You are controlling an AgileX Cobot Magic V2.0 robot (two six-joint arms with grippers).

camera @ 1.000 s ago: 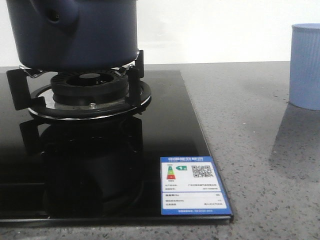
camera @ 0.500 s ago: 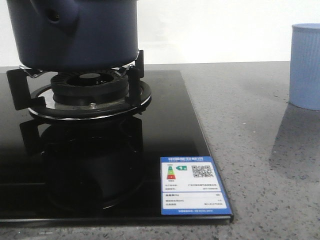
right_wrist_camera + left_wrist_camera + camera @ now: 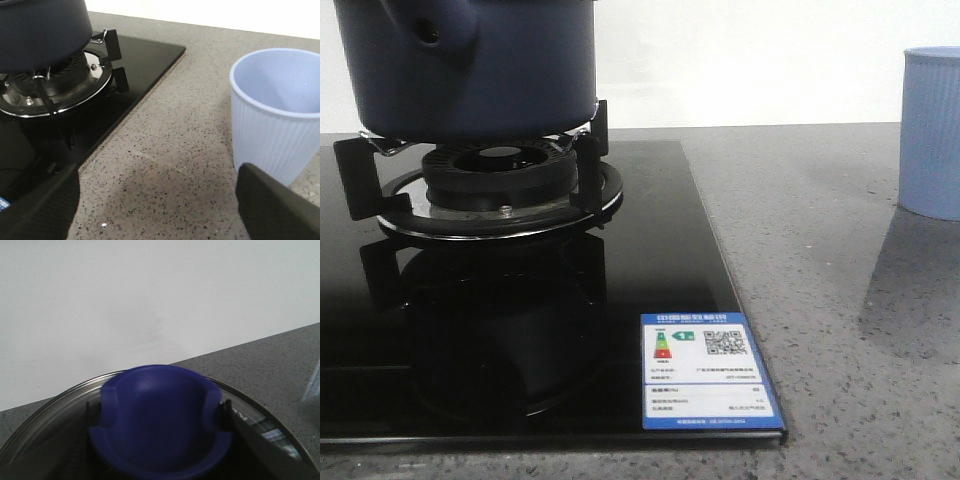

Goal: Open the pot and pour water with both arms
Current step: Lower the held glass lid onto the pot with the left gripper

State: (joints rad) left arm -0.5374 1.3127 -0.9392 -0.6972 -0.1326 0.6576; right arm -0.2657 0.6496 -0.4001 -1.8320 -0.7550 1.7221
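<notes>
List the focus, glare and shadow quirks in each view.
Front view: the glossy black cooktop mirrors the burner; the pot is cropped at the top. Left wrist view: the blue lid knob is soft, too close to focus. Right wrist view: a shadow falls on the countertop beside the light blue ribbed cup; the end effector fingertips blur.

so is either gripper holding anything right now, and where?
Left gripper: its fingers flank the blue lid knob, apparently gripping it, though contact isn't clear. Right gripper: open, holding nothing, hanging above the counter beside the cup.

The hob (image 3: pixel 520 330) bears a blue label (image 3: pixel 708 372) (print illegible, QR code).
</notes>
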